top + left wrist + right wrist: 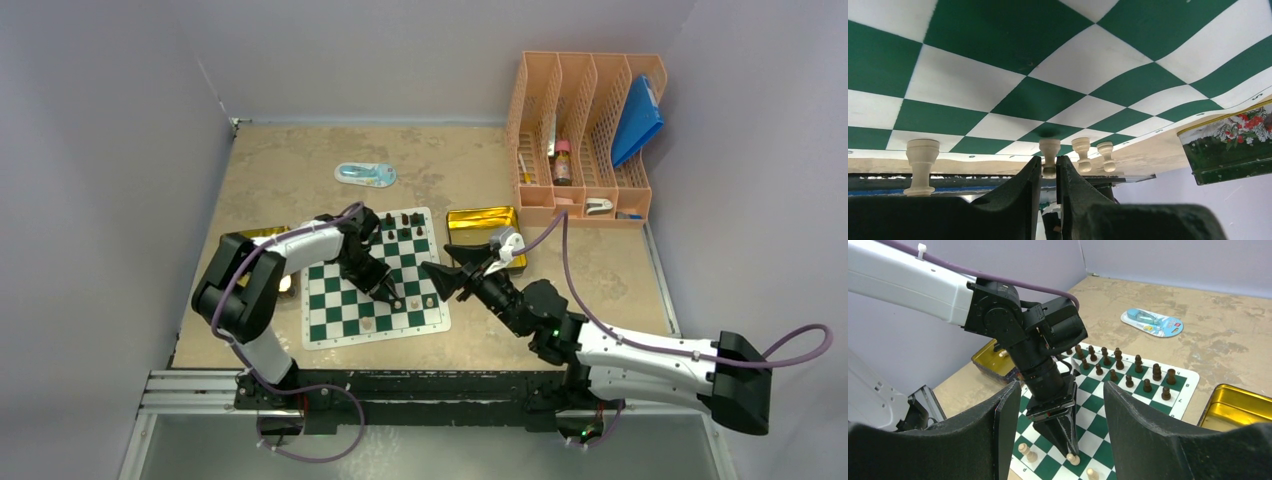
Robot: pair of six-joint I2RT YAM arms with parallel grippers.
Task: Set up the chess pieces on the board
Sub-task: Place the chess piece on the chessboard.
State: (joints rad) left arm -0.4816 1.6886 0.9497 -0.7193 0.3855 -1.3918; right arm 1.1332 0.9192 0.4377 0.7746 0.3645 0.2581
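The green-and-white board (345, 300) lies in the middle of the table. Dark chess pieces (405, 222) stand in its far rows, seen also in the right wrist view (1120, 367). My left gripper (392, 297) reaches down to the board's near rows. Its fingers (1030, 182) are shut on the head of a cream pawn (1049, 150) whose base rests on a square. Other cream pieces (1081, 152) stand close by. My right gripper (450, 266) hovers open at the board's right edge, facing the left gripper, with nothing between its fingers (1010, 425).
One gold tray (485, 222) sits right of the board, and a second gold tray (262, 235) on the left is partly hidden by the left arm. An orange file rack (585, 130) stands at the back right. A blue packet (365, 174) lies behind the board.
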